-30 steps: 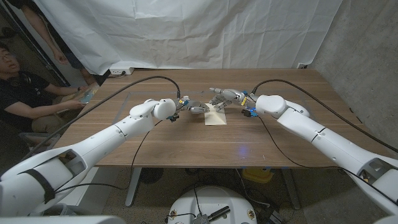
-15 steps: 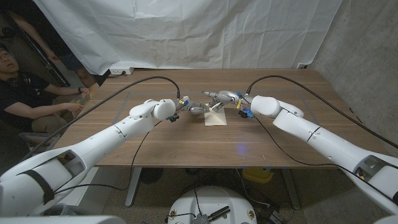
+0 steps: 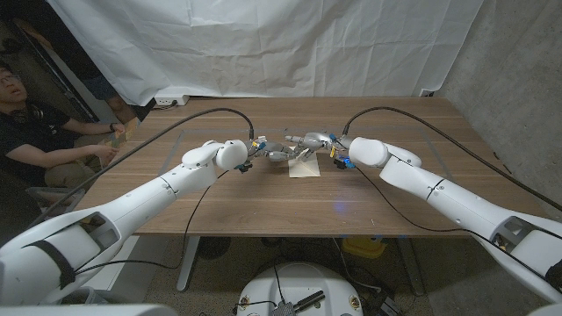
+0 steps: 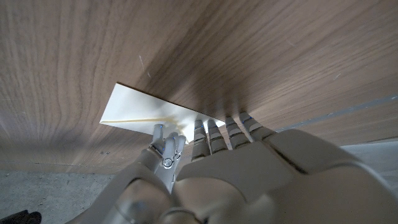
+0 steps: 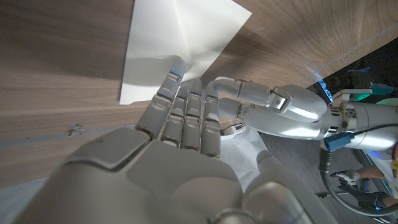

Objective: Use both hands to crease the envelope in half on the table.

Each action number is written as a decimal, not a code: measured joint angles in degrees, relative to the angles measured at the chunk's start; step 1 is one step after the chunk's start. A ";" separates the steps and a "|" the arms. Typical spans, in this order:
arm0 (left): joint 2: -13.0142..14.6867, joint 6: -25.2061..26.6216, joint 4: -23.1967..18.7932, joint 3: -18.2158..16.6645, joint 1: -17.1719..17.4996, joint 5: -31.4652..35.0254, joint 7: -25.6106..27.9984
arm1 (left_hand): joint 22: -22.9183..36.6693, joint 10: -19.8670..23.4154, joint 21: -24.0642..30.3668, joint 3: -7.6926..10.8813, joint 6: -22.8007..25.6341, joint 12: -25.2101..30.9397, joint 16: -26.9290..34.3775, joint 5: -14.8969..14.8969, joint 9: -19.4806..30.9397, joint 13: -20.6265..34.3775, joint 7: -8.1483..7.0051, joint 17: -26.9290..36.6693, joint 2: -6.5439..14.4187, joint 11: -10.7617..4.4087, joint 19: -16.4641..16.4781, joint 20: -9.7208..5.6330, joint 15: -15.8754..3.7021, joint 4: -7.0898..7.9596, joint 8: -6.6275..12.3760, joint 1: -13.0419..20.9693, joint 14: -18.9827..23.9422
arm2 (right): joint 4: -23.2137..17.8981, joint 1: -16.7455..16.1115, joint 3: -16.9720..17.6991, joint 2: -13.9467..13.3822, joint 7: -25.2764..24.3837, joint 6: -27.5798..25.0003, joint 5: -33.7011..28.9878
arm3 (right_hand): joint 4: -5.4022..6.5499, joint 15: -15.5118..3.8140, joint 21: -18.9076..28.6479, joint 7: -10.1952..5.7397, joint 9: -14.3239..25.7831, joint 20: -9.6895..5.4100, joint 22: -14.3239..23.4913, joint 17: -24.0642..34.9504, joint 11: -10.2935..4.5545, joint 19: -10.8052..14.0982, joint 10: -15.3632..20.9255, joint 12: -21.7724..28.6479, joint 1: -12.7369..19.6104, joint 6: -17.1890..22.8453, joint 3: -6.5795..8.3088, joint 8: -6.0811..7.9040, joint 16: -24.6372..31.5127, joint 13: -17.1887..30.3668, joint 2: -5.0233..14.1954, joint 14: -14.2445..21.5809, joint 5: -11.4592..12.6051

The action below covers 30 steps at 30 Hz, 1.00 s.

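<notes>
Where the brown wooden table (image 3: 263,206) meets its far edge, a white power strip (image 3: 170,101) lies before a white cloth backdrop (image 3: 263,44); a seated person in a black shirt (image 3: 26,132) is at the robot's left, beyond the table's side. Black cables (image 3: 176,127) arc from both arms over the tabletop.

Item: cream paper envelope (image 3: 306,164), at the table's middle, toward the far half, partly folded, with one flap raised off the wood and a diagonal crease visible in the right wrist view (image 5: 180,43).

Left hand (image 3: 274,154): reaches in from the envelope's left side, fingers together and extended, fingertips (image 4: 211,127) resting on the envelope's far edge. Nothing is gripped.

Right hand (image 3: 309,140): comes over the envelope from the right, fingers side by side and straight, fingertips (image 5: 177,78) laid on the paper. It touches rather than grips. The two hands are just beside each other, the left hand's fingers (image 5: 242,90) close under the right palm.

Clearance: bare wood surrounds the envelope on all sides; the near half of the table is crossed by the arms alone.
</notes>
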 measured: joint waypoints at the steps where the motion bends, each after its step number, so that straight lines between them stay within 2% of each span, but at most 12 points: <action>1: 0.00 -0.01 0.00 0.00 0.00 -0.01 0.00 | 0.00 0.00 0.00 0.00 0.00 0.00 0.00 0.00 0.00 0.00 0.00 0.00 0.00 0.00 0.00 0.00 0.00 0.00 0.00 0.00 0.00 | 0.39 0.01 -0.04 0.21 -0.13 0.06 -0.12 | 0.00 0.00 0.00 0.00 0.00 0.00 0.00 0.00 0.02 0.00 0.02 0.00 0.00 0.00 0.00 0.00 0.00 0.00 0.00 0.00 0.00; 15: 0.30 -0.64 0.46 -0.18 0.05 -0.39 0.34 | -0.01 -0.01 0.00 0.00 0.00 0.42 0.00 0.00 0.00 -0.01 0.00 0.00 0.00 0.00 0.00 0.00 0.00 0.00 -0.01 0.00 0.00 | 3.86 -0.42 0.06 2.10 -1.77 0.83 0.48 | 0.25 -0.43 0.57 0.01 0.01 -0.53 0.03 0.01 0.12 0.53 0.49 0.00 0.00 0.39 0.25 0.00 0.00 0.00 0.00 0.64 0.22; 20: 0.32 -1.03 0.76 -0.20 0.05 -0.54 0.51 | -0.01 -0.11 0.00 0.00 -0.70 0.41 0.00 0.00 0.01 -0.06 -0.52 0.01 0.00 0.08 0.00 0.00 0.00 0.00 -0.01 0.00 0.00 | 4.39 -0.67 0.28 2.36 -2.06 0.74 0.79 | 0.24 -0.56 0.58 0.00 0.01 -0.42 -0.04 0.01 -0.08 0.83 0.69 -0.01 0.00 0.39 0.25 0.00 0.00 -0.01 0.00 0.78 0.22; 30: 0.20 -1.60 1.67 -0.20 -0.27 -0.77 0.71 | -0.01 -0.11 0.00 0.00 -1.00 0.41 0.00 0.00 0.01 -0.01 -0.83 0.01 0.00 0.08 0.00 0.00 0.00 0.00 -0.01 0.00 0.00 | 5.75 -1.73 1.85 3.07 -2.52 0.72 4.17 | 0.24 -0.36 0.54 0.00 0.01 -0.40 -0.20 0.01 -0.12 1.24 0.67 -0.05 0.54 0.38 0.25 -0.28 0.00 -0.01 0.54 0.98 0.43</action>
